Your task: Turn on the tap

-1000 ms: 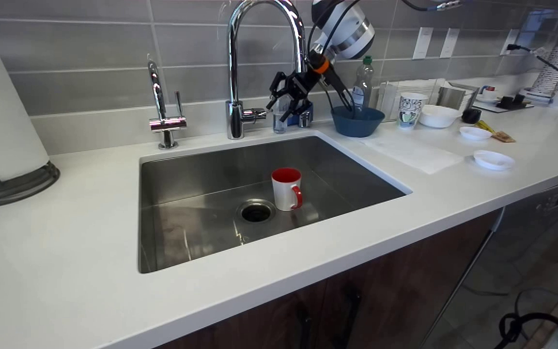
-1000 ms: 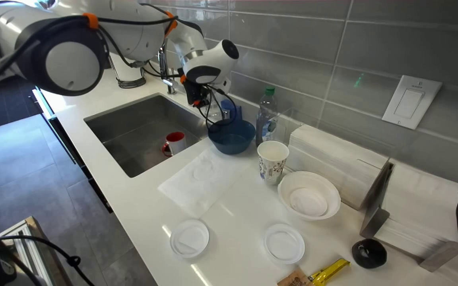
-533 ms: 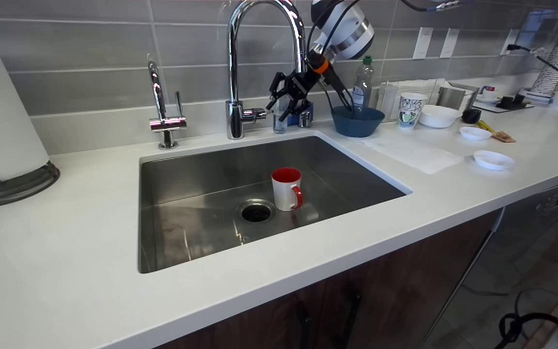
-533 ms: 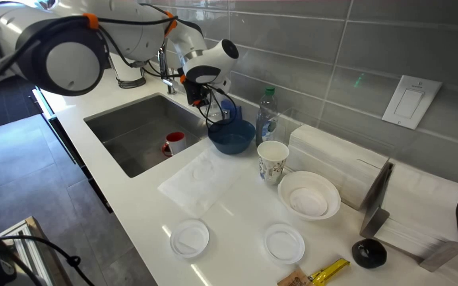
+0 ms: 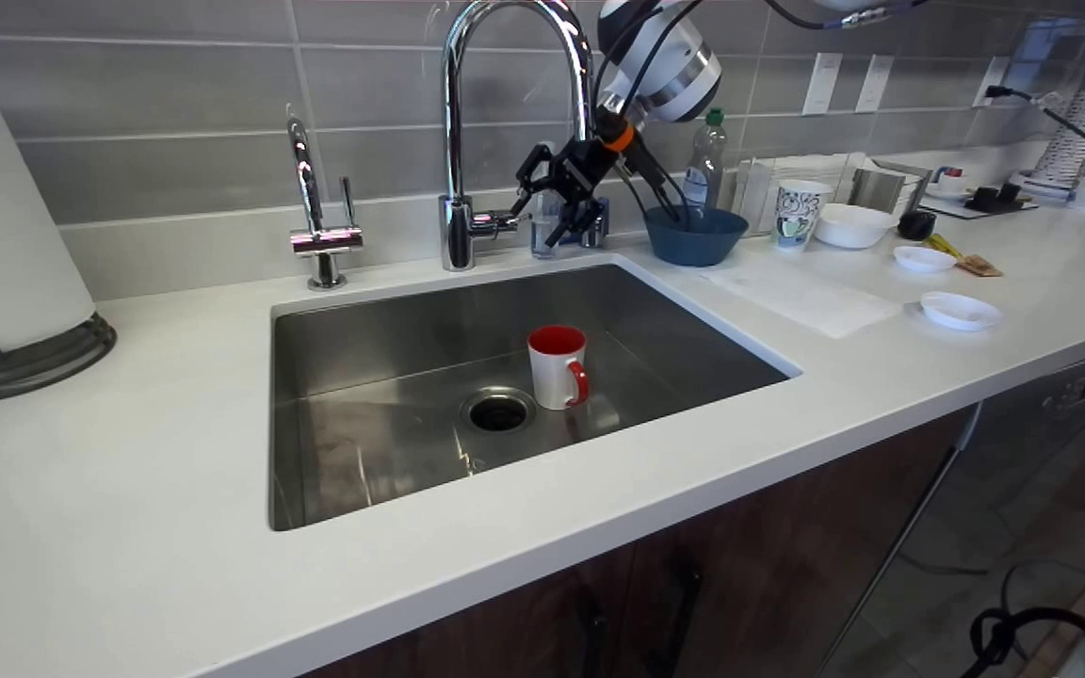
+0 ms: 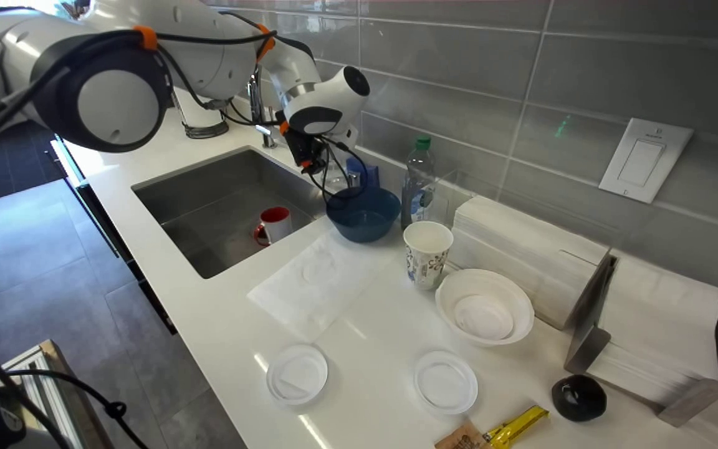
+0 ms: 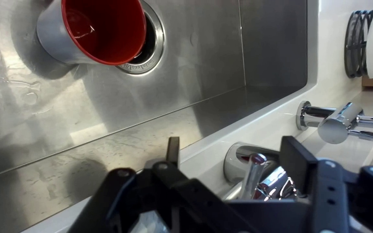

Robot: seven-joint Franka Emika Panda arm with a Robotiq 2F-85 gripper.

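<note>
Black claw [image 7: 234, 152] slants down, fingers parted, beside one tall chrome gooseneck tap [image 5: 453, 141].
Nearer stands one red-and-white handled mug [image 5: 550, 379].

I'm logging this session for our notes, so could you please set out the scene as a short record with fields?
Tap: tall chrome gooseneck faucet; no stream visible
Lever: appears between the jaws in the wrist view; contact unclear
Gripper: open
Sink: red-and-white mug, upright beside the drain
Counter: short chrome tap, blue bowl, patterned paper cup
</note>
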